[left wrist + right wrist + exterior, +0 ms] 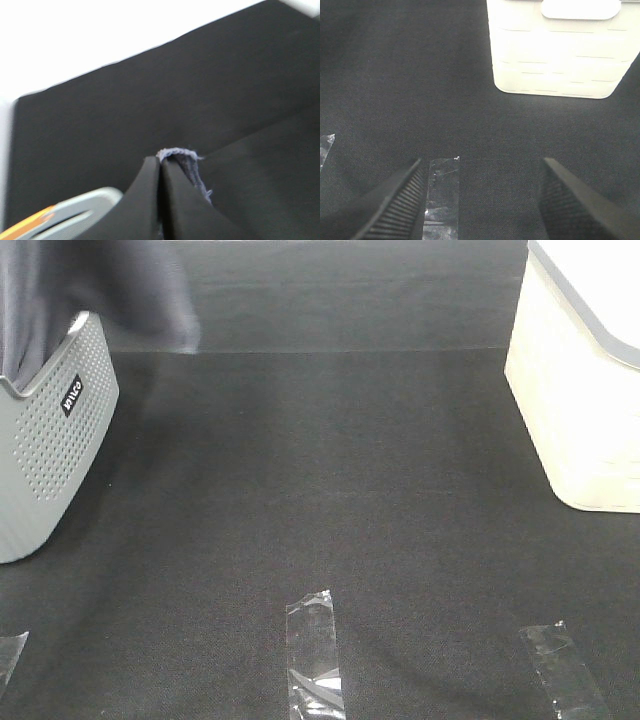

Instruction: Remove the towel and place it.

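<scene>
While the left gripper [160, 167], jaws pinching the towel [100, 285] by its edge, holds it over the grey basket [45, 440] at far left, the right gripper [481, 172] hovers with jaws spread above the black mat [330, 490] near the white bin [580, 410].

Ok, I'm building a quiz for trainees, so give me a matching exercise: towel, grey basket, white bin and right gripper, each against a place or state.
Things:
1 towel
2 grey basket
3 white bin
4 right gripper

Places or states:
A open above the mat
B far right of the high view
C pinched in the left gripper
D perforated, at the left of the high view

Pairs: 1-C, 2-D, 3-B, 4-A
</scene>
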